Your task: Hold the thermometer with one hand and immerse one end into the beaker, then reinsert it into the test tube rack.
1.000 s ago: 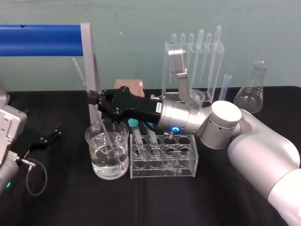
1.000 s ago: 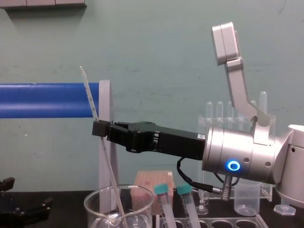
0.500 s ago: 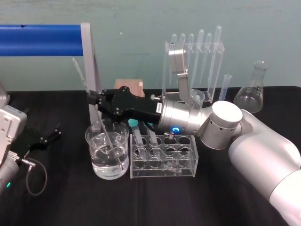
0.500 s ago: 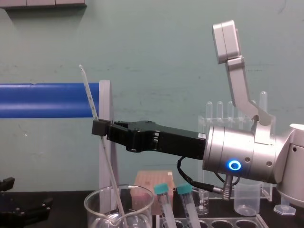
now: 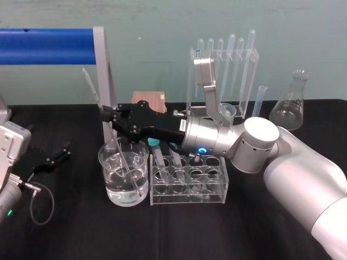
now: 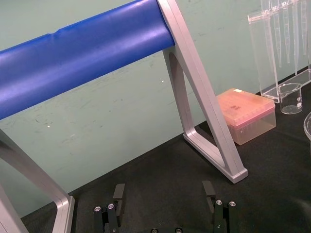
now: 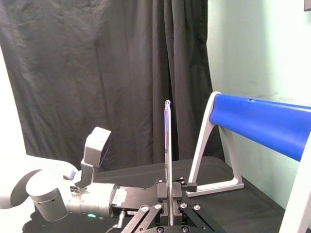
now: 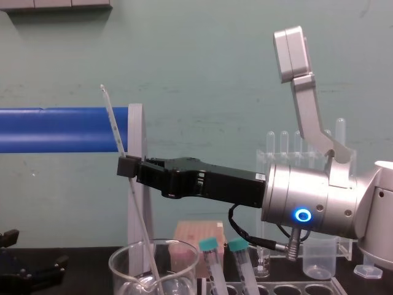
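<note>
My right gripper reaches left over the beaker and is shut on the thermometer, a thin clear rod tilted a little off upright. The rod's lower end dips into the water in the beaker. In the chest view the thermometer passes through the right gripper and down into the beaker. The right wrist view shows the thermometer rising from the shut fingers. The test tube rack stands just right of the beaker with teal-capped tubes. My left gripper rests open at the far left of the table.
A blue bar on a grey frame stands behind the beaker. At the back are a pink box, a clear pipette stand, a slim measuring cylinder and a conical flask.
The right gripper and the thermometer have edged slightly to the left. The rod's lower end stays in the beaker. The left arm has not moved.
</note>
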Available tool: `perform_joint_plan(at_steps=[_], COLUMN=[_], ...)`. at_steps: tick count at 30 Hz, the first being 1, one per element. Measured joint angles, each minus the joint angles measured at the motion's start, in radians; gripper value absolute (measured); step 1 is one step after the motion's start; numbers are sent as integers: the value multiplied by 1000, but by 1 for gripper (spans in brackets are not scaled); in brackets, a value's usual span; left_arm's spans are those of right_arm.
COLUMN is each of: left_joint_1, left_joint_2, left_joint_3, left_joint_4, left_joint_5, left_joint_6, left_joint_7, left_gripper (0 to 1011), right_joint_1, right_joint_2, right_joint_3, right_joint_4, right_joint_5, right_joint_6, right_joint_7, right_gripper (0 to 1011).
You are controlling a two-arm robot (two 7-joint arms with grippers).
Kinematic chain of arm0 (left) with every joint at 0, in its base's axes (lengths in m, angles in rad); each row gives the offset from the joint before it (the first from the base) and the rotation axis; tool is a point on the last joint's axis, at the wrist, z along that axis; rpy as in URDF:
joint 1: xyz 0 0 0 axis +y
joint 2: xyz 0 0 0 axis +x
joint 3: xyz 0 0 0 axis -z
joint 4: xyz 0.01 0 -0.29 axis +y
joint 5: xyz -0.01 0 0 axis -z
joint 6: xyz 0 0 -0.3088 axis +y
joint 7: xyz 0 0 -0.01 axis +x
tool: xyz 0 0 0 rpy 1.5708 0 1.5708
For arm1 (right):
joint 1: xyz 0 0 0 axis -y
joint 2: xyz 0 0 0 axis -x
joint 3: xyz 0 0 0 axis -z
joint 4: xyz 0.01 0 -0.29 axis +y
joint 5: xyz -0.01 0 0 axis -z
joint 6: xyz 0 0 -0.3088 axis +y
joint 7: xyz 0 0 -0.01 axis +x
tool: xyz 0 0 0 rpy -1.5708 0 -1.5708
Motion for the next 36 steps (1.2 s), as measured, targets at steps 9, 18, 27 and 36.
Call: perform_joint_plan(at_steps=[9, 18, 27, 36], left_joint_1=[0, 0, 0, 0], left_joint_2=[0, 0, 0, 0], left_joint_3=[0, 0, 0, 0], left_joint_4=[0, 0, 0, 0], left_joint_5=[0, 0, 0, 0], left_joint_6=[0, 0, 0, 0], left_joint_7=[0, 0, 0, 0], left_gripper=[1008, 1008, 1008, 1008], right_joint_1=[-2, 1, 7, 11], right_joint_2=[3, 0, -5, -9], right_joint_3=[-2, -5, -5, -5], right_joint_4=[-5, 1, 11, 22], right_joint_5=[0, 1, 1, 1], right_joint_6=[1, -1, -2, -4], right_joint_7=[-2, -2, 1, 6], right_gripper=[54, 54, 54, 54])
